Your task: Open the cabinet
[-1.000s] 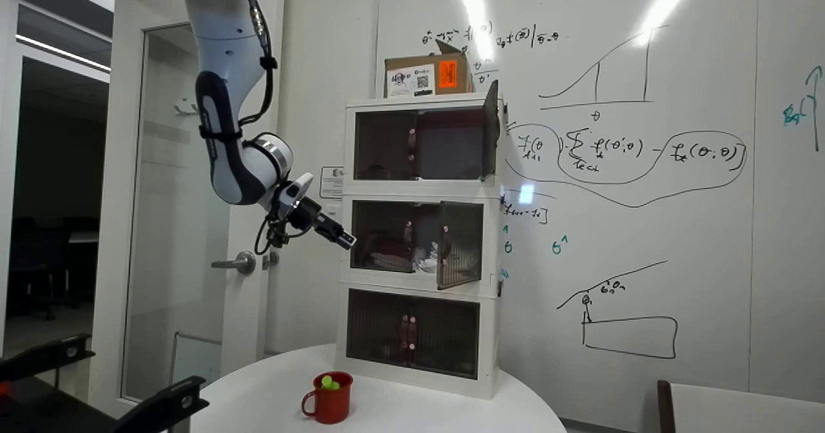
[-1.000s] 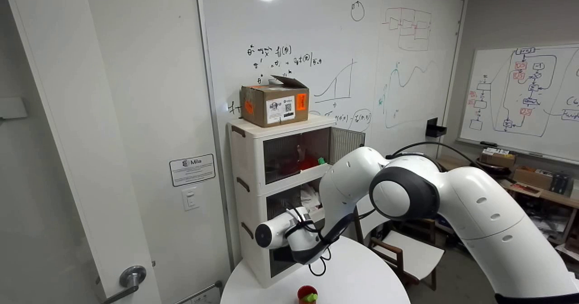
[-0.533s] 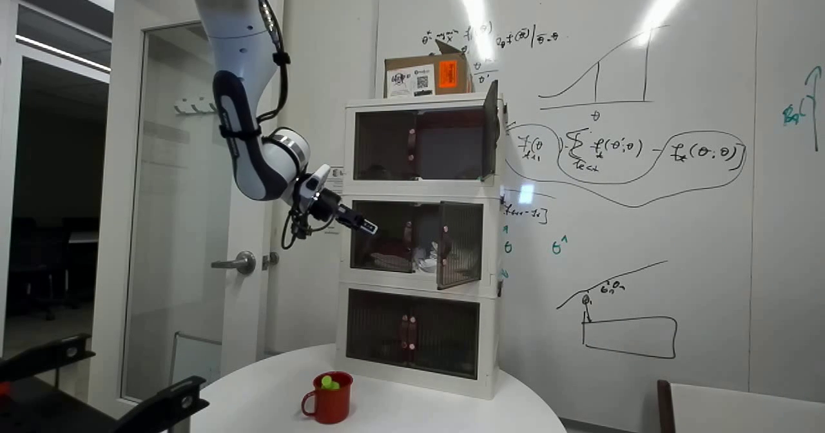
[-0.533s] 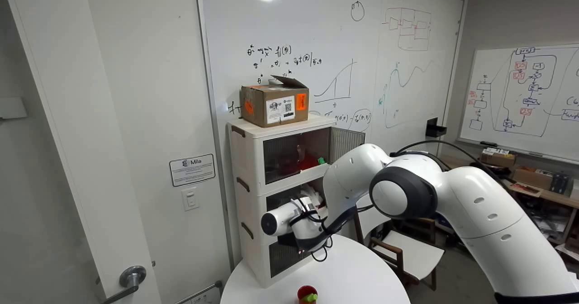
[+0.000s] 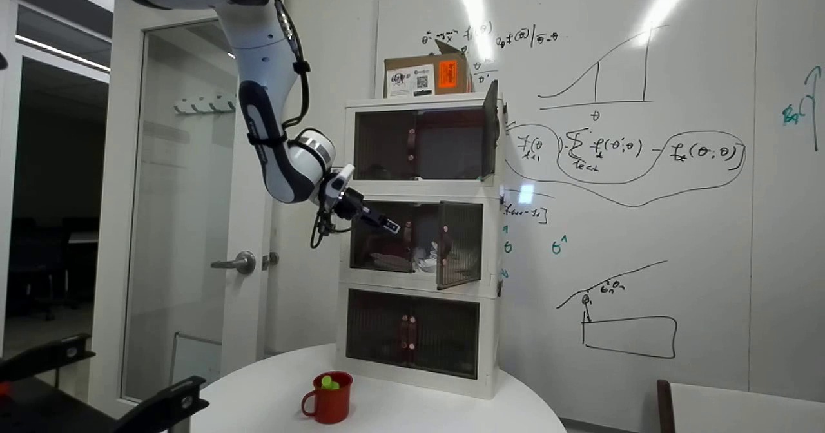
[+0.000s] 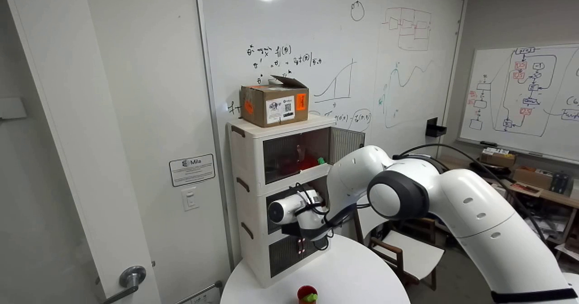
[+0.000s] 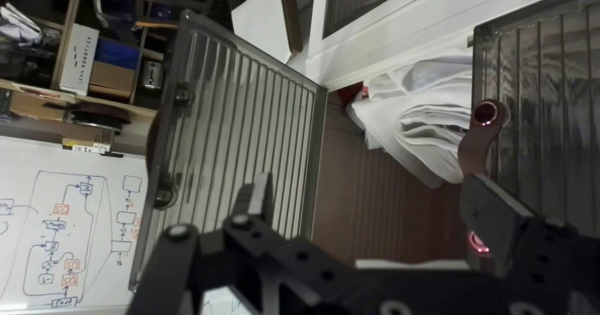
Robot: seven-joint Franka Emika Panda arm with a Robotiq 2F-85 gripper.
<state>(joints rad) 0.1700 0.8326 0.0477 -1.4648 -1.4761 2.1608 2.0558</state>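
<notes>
The white cabinet (image 5: pixel 419 191) has three stacked compartments with dark tinted doors; it also shows in an exterior view (image 6: pixel 248 159). In its middle compartment, the right door (image 5: pixel 460 245) stands partly open and the left door (image 5: pixel 380 236) is shut. In the wrist view, the ajar door (image 7: pixel 248 132) is on the left and the shut door (image 7: pixel 548 108) with its brown handle (image 7: pixel 483 137) on the right. My gripper (image 5: pixel 390 225) is open and empty before the shut door; in the wrist view (image 7: pixel 370 198) one fingertip overlaps the handle. Contact cannot be told. The other exterior picture hides the fingers.
White cloth (image 7: pixel 417 113) lies inside the middle compartment. The top compartment's right door (image 5: pixel 491 130) stands open. A cardboard box (image 5: pixel 427 74) sits on top. A red mug (image 5: pixel 332 399) with something green in it stands on the round table (image 5: pixel 412 413). A chair (image 6: pixel 407 254) is beside the table.
In an exterior view my gripper has moved right and slightly up, from the compartment's left edge to near the left door's handle. The cabinet doors have not moved.
</notes>
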